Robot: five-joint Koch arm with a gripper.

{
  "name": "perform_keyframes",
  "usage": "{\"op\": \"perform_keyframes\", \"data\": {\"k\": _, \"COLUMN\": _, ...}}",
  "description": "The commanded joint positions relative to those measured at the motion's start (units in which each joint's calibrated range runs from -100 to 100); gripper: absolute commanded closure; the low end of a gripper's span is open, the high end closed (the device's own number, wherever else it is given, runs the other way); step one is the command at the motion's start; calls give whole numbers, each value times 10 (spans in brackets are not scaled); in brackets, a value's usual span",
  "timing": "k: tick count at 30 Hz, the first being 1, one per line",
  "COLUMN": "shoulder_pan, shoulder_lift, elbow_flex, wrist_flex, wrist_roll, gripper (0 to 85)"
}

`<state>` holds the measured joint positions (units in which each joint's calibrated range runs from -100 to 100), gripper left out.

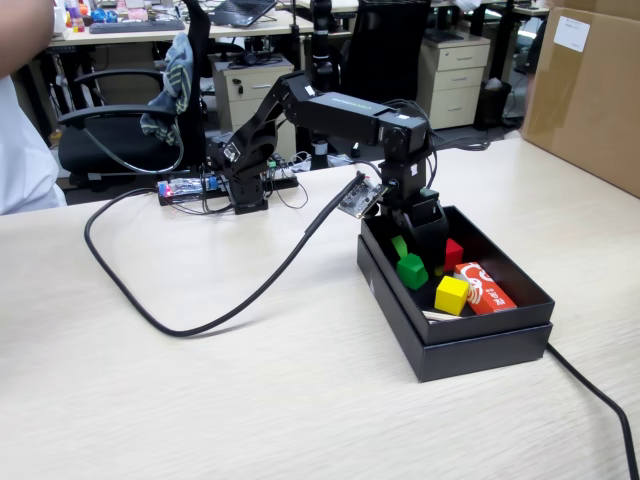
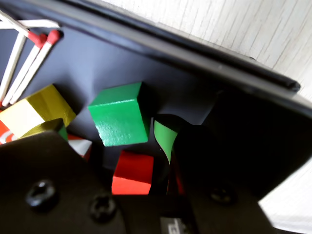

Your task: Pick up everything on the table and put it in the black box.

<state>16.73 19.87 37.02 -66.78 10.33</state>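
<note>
The green cube (image 1: pixel 411 271) is seen inside the black box (image 1: pixel 470 345), resting on the box floor beside the red cube (image 1: pixel 453 252) and near the yellow cube (image 1: pixel 451 294), with a red matchbox (image 1: pixel 485 288) and a few loose matches (image 2: pixel 22 58) also lying in the box. The gripper (image 1: pixel 405 250) is lowered into the box with its jaws parted around nothing; in the wrist view the green cube lies free just beside the green-padded finger (image 2: pixel 165 138). The placing is judged done, and nothing small is seen left on the pale wood-grain worktop (image 1: pixel 200 400), only a black cable (image 1: pixel 180 325). An office with chairs (image 1: pixel 120 130) and a brown carton (image 1: pixel 590 90) is seen behind.
</note>
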Motion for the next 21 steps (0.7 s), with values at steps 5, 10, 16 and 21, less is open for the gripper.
{"op": "perform_keyframes", "data": {"k": 5, "shoulder_pan": 6, "shoulder_lift": -214, "elbow_flex": -13, "wrist_flex": -1, "wrist_roll": -4, "gripper": 411}}
{"op": "perform_keyframes", "data": {"k": 10, "shoulder_pan": -10, "shoulder_lift": -423, "elbow_flex": -65, "wrist_flex": -1, "wrist_roll": -16, "gripper": 407}}
{"op": "perform_keyframes", "data": {"k": 16, "shoulder_pan": -66, "shoulder_lift": -682, "elbow_flex": -204, "wrist_flex": 38, "wrist_roll": -63, "gripper": 386}}
{"op": "perform_keyframes", "data": {"k": 21, "shoulder_pan": -120, "shoulder_lift": -838, "elbow_flex": -356, "wrist_flex": 112, "wrist_roll": -100, "gripper": 387}}
